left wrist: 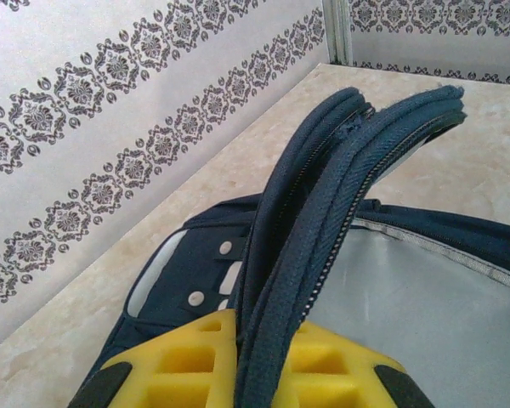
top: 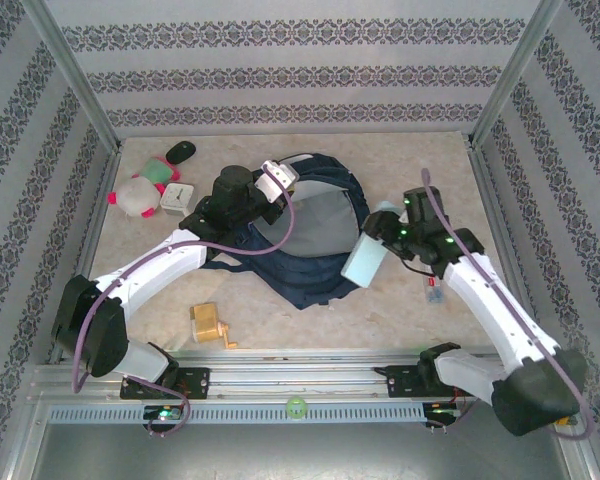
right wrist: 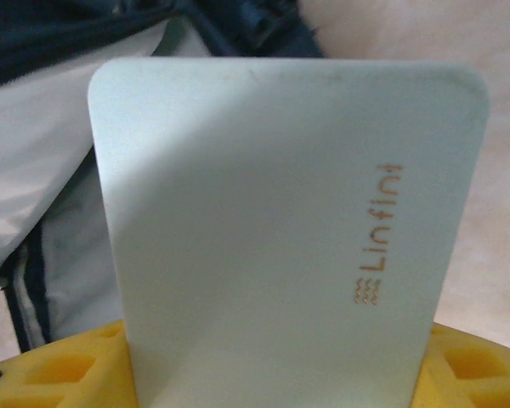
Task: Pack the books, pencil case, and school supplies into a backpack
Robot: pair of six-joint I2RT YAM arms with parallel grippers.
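The pencil case [top: 363, 262] is hanging in the air at the right edge of the backpack [top: 310, 235], just above the bench [top: 310, 330]. The right hand [top: 382, 238] is pinching it by one short end. In the right wrist view the case is standing up flat between the yellow fingers [right wrist: 59, 370], its printed face toward the camera and its free end pointing up the picture. Held this way, it is probably being lined up to slide end-first into the open mouth.

The backpack is lying flat in the middle of the bench with its opening facing up. The left hand [top: 279, 175] is pressed together on the zipped rim [left wrist: 323, 221] at the far side of the bag. It is lifting that edge clear of the lining, so the mouth is standing open. That looks like the reason for the grip: one hand is propping the bag while the other is loading it.

The left arm is reaching far across from the near left, elbow low, wrist raised over the bag. The right arm is bending in from the near right, its wrist tilting down and left toward the opening.

The yellow-orange pencil sharpener [top: 210, 324] is sitting on the bench near the left arm, not yet packed. A plush toy [top: 137, 197] and a white square clock [top: 177, 196] are lying at the far left.
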